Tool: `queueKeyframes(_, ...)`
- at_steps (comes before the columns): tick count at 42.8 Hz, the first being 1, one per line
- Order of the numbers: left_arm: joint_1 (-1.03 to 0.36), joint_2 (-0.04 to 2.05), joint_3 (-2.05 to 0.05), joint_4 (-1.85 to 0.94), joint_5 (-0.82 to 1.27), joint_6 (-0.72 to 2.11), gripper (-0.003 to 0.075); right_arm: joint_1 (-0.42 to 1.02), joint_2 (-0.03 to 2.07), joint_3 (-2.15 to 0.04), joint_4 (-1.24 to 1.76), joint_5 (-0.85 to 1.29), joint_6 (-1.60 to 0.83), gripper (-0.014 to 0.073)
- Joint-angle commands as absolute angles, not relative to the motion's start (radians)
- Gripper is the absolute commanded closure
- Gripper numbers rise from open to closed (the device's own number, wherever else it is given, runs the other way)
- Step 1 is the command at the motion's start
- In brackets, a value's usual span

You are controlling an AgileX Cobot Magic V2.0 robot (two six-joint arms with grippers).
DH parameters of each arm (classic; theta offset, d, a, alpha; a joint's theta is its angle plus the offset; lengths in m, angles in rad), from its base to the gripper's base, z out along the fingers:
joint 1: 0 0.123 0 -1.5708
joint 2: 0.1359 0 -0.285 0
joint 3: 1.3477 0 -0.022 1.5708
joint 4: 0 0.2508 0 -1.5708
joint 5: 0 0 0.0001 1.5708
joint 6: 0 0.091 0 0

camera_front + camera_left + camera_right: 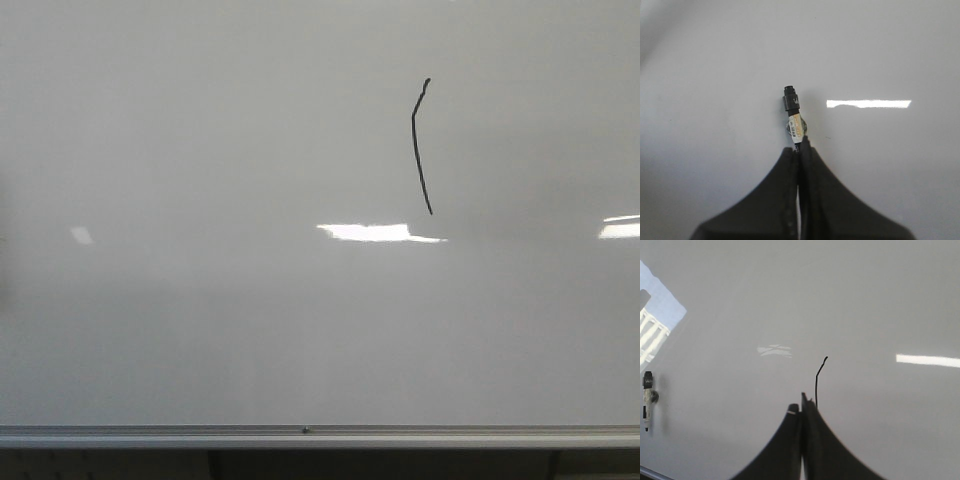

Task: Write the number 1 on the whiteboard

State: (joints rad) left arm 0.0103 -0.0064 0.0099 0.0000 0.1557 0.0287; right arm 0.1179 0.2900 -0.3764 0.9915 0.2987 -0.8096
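Observation:
The whiteboard (pixel 200 180) fills the front view, glossy and pale grey. The number 1 (pixel 419 150) stands on it right of centre, a thin black near-vertical stroke bent near its top. Neither gripper shows in the front view. In the left wrist view my left gripper (pixel 800 147) is shut and empty, and a marker (pixel 792 112) is stuck on the board past the fingertips. In the right wrist view my right gripper (pixel 801 405) is shut with nothing visible in it. The number 1 (pixel 817 380) rises just beyond its fingertips.
A silver aluminium rim (pixel 300 436) runs along the board's lower edge. Bright light reflections (pixel 375 233) lie on the board below the stroke. A small marker-like object (pixel 646 400) shows at the edge of the right wrist view.

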Motion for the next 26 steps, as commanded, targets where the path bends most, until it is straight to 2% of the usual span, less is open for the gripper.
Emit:
queueKeyframes(1,0.01,-0.024,0.033,0.0,0.082,0.02,0.0741,0.112,0.297,-0.403,0.988,0.235,-0.812,0.0652)
queueKeyframes(8,0.01,-0.024,0.033,0.0,0.082,0.02,0.0741,0.112,0.289,-0.379,0.798,0.232,-0.723,0.0652)
queueKeyframes(26,0.01,-0.024,0.033,0.0,0.082,0.02,0.0741,0.041,0.083,-0.126,0.243,0.104,-0.087,0.0652)
